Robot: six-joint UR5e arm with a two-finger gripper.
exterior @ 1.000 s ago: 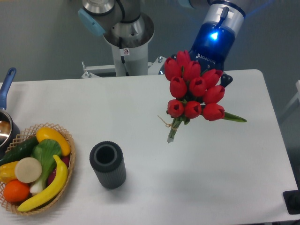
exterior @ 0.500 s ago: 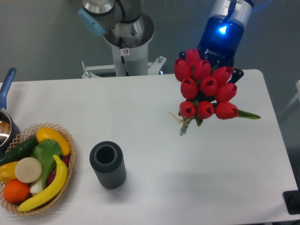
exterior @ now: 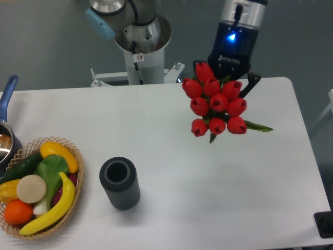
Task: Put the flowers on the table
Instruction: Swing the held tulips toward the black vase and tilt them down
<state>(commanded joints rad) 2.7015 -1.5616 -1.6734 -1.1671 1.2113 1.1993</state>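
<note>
The flowers (exterior: 216, 107), a bunch of red tulip buds with green leaves, hang over the back right part of the white table (exterior: 171, 172). The buds face the camera and hide the stems; one green leaf sticks out to the right. My gripper (exterior: 225, 74), under a blue-lit wrist, reaches in from the top. Its dark fingers (exterior: 253, 80) show on either side of the top of the bunch, shut on it. The bunch does not touch the table.
A dark ribbed cylindrical vase (exterior: 119, 183) stands upright at the front left of centre. A wicker basket (exterior: 77, 172) of fruit and vegetables sits at the left edge, with a blue-handled pot (exterior: 6, 104) behind it. The arm's base (exterior: 141, 44) stands behind the table.
The gripper has swung back to the left and turned more upright. The bunch moved with it and tipped, so the stem ends that showed before are now hidden behind the buds.
</note>
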